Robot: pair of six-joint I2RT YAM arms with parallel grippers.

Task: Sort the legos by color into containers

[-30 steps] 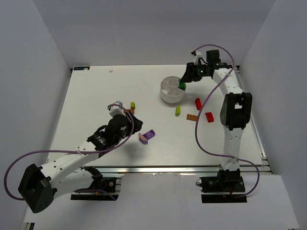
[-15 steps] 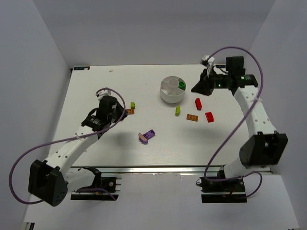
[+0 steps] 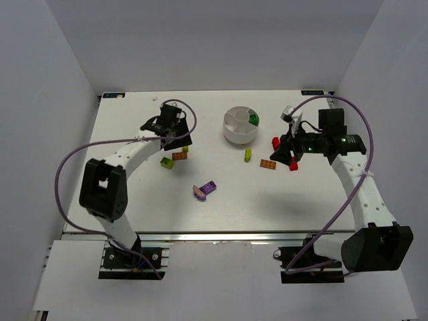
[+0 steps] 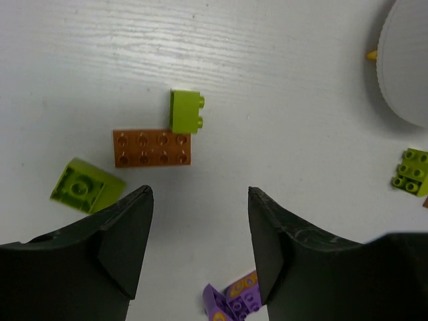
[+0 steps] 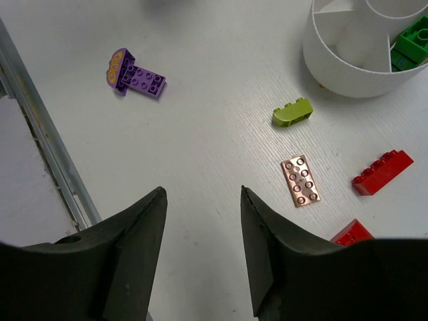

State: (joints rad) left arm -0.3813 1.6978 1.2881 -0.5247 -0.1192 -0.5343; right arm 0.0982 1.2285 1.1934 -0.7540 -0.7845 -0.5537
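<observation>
The white dish [image 3: 235, 132] stands at the back centre with a dark green brick [image 3: 253, 119] in one wedge. My left gripper [image 3: 178, 139] is open and empty above an orange plate [image 4: 152, 148] and two yellow-green bricks [image 4: 186, 111] [image 4: 85, 185]. A purple brick [image 3: 205, 190] lies in the middle and shows in the left wrist view [image 4: 234, 304]. My right gripper [image 3: 281, 152] is open and empty over bare table, near two red bricks [image 5: 382, 172] [image 5: 352, 233], an orange plate [image 5: 301, 180] and a yellow-green brick [image 5: 292, 112].
The dish wall [image 5: 334, 63] and the green brick [image 5: 414, 37] show at the top right of the right wrist view. The dish edge [image 4: 404, 73] shows at the right of the left wrist view. The table's metal front rail [image 5: 40, 134] is at left in the right wrist view.
My left arm moved toward the back, over the orange plate. My right gripper left the dish, with the green brick inside, and came forward over the red bricks.
</observation>
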